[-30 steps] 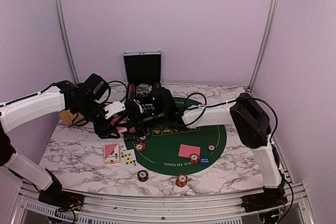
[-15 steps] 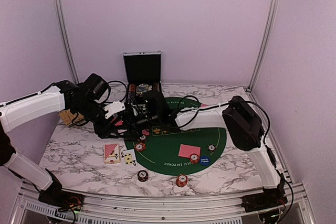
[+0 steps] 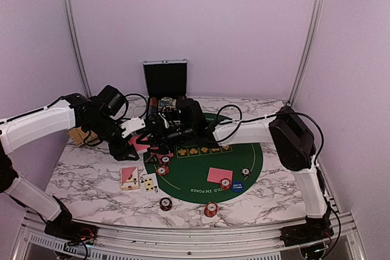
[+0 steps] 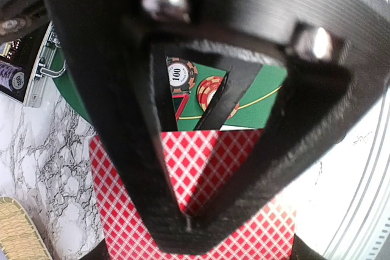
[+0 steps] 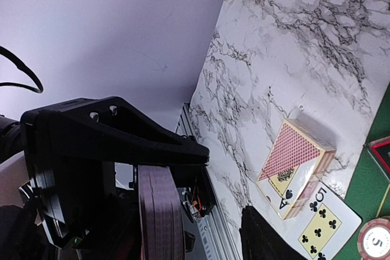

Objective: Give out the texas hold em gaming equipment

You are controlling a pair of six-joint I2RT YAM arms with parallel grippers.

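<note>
Left gripper [image 3: 138,144] is clamped on the deck of red-backed playing cards [image 5: 159,211], held over the white marble table [image 3: 79,175] beside the round green felt mat [image 3: 195,178], evidently presented for the right gripper [image 3: 156,137], whose jaw state cannot be determined.

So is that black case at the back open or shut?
Open. The case has its lid standing straight up, and you can see into the bottom half lying flat in front of it.

Playing cards [image 3: 129,176] lie left of the mat [image 3: 256,158], the case [image 3: 165,81] behind it.
</note>
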